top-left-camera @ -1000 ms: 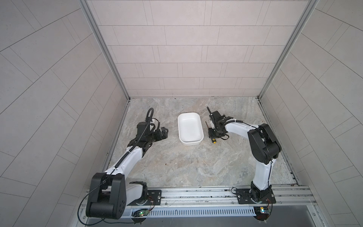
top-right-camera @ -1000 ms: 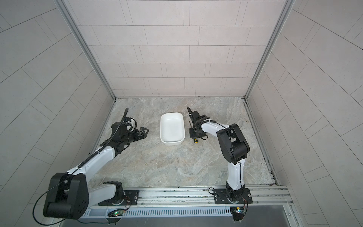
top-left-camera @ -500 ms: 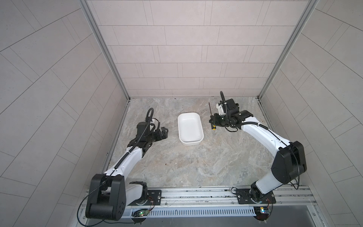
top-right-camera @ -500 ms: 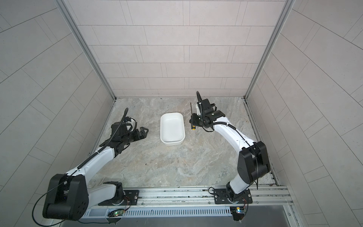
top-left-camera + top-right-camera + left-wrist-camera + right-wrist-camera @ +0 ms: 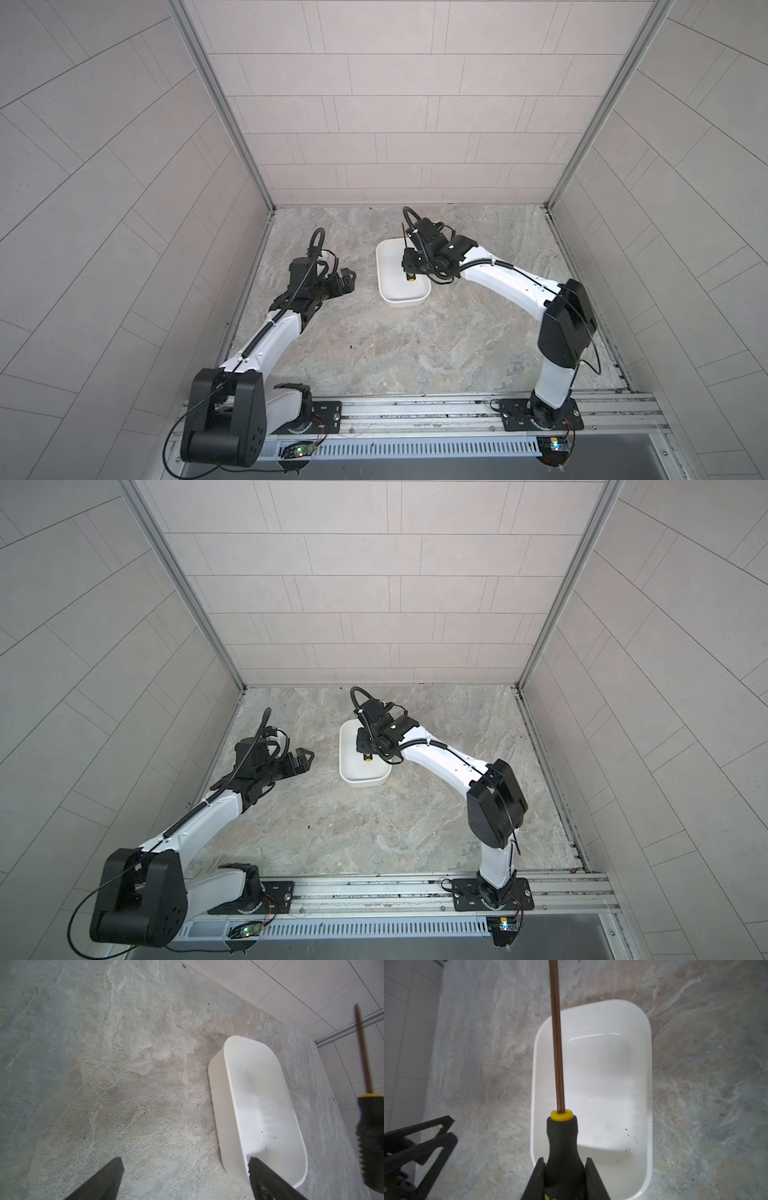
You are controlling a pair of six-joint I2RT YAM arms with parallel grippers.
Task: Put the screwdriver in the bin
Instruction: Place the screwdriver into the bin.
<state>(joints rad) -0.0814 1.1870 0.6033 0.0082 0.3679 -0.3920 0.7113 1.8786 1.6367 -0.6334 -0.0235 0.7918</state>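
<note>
Tabletop (image 5: 415, 345) of grey marbled stone carries the shallow white rectangular plastic bin (image 5: 379, 266) near its middle. The left gripper (image 5: 306, 759) sits off to the bin's side, jaws spread and empty. The right gripper (image 5: 564, 1160) clamps the black handle of the slim yellow-capped screwdriver (image 5: 562, 1140), held above the bin.

Worktop (image 5: 415, 345): a stone-patterned surface, mottled grey and beige in both top views, with a small dark speck (image 5: 351, 346) near its middle. Back wall (image 5: 395, 104) and side walls (image 5: 104, 187): pale rectangular tiles with thin dark joints. Metal corner posts (image 5: 222, 104) stand where the walls meet. A metal rail (image 5: 415, 409) runs along the front edge, with a white slotted strip (image 5: 415, 449) just before it.
</note>
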